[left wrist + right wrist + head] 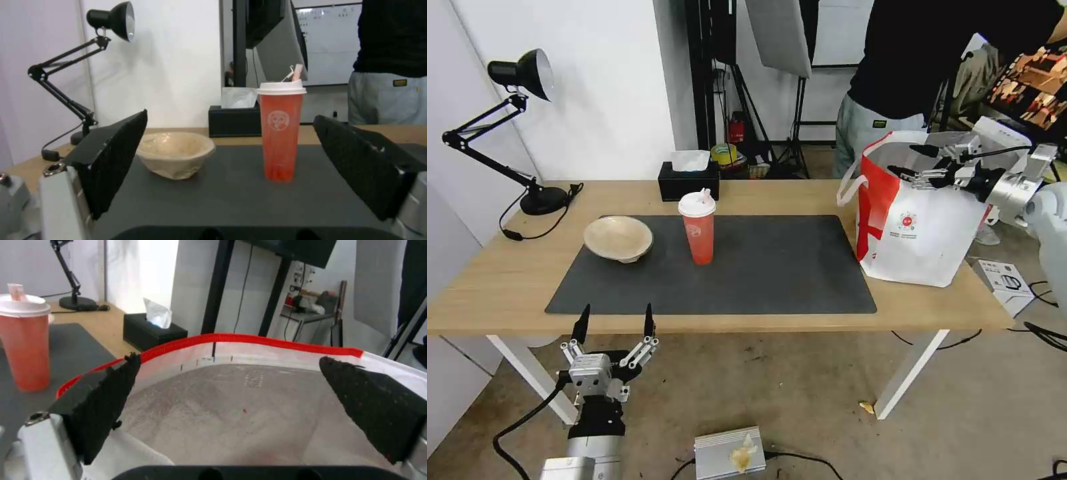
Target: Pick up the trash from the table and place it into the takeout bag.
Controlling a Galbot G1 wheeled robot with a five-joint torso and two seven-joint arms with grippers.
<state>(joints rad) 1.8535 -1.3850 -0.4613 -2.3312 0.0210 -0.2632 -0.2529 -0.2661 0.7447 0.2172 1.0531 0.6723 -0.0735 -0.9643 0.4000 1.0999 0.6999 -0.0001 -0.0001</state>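
A red cup (698,229) with a white lid stands upright on the dark mat (760,267), and a shallow beige bowl (618,238) sits to its left. Both also show in the left wrist view, cup (281,130) and bowl (174,153). My left gripper (614,321) hangs open and empty in front of the table's front edge, above the height of its top, fingers pointing forward. The white and red takeout bag (917,220) stands open at the table's right end. My right gripper (908,162) is open over the bag's mouth, holding nothing, with the silver lining (249,413) under it.
A black tissue box (688,180) sits at the back edge behind the cup. A black desk lamp (507,127) stands at the back left. A person in a black shirt stands behind the bag. A small metal box (730,453) lies on the floor.
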